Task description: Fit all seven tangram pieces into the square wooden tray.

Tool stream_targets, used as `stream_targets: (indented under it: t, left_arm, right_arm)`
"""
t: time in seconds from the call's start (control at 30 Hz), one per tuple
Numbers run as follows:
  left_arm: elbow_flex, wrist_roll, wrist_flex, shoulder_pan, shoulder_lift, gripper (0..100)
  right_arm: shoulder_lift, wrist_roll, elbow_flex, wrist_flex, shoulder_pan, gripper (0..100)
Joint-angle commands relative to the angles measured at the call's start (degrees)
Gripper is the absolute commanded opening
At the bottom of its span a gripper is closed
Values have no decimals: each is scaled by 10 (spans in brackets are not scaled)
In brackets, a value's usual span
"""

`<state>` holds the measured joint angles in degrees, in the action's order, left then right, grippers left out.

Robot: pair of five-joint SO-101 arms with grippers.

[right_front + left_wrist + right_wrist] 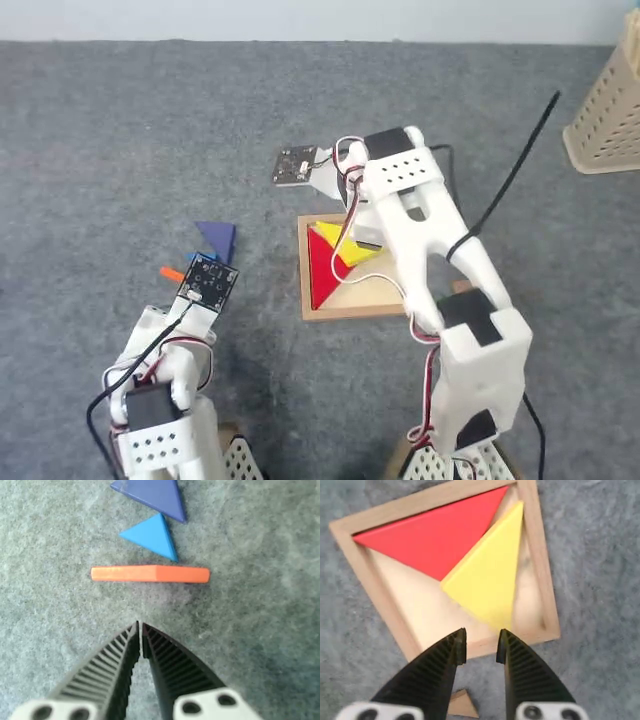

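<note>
- Lower left of the high view: the left end effector [139, 626] is held together near an orange piece [150, 573].
- Centre: a red triangle [435, 535] and a yellow triangle [487, 580] are contained in the square wooden tray [540, 570].
- Over its rim, the right end effector [481, 640] is held apart, empty.

The grey, felt-like tabletop [120, 130] carries a wooden tray [345, 310]. Well apart from it, a dark blue triangle [218, 236], a light blue triangle [152, 535] and an orange piece [150, 573] lie in a row. A small tan triangle [462, 705] lies just beside the tray, and a beige perforated basket [610, 110] stands at a far corner.
</note>
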<state>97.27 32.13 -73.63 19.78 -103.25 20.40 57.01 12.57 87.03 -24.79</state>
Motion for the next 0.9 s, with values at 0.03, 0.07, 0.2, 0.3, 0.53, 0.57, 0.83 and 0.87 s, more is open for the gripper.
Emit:
stream_targets:
  t: [0.03,0.07,0.2,0.3,0.53,0.57,0.83,0.87]
  left_arm:
    - [-7,8,-7,0,-13,14]
    - [-7,8,-7,0,-13,14]
    - [-7,8,-7,0,-13,14]
    - [-7,8,-7,0,-13,14]
    - [-7,8,-7,0,-13,14]
    - [-7,8,-7,0,-13,14]
    - [-7,8,-7,0,-13,14]
    - [-7,8,-7,0,-13,14]
  right_arm:
    - [-44,-84,25,6,-6,93]
    - [-38,-105,15,-4,-5,85]
    - [-7,-194,-29,-77,0,2]
    - [23,-237,-47,-119,11,6]
    - [109,-227,-29,-142,29,7]
    - [117,-225,-19,-142,33,7]
    - [145,-224,33,-138,36,7]
    - [143,-224,34,-137,36,7]
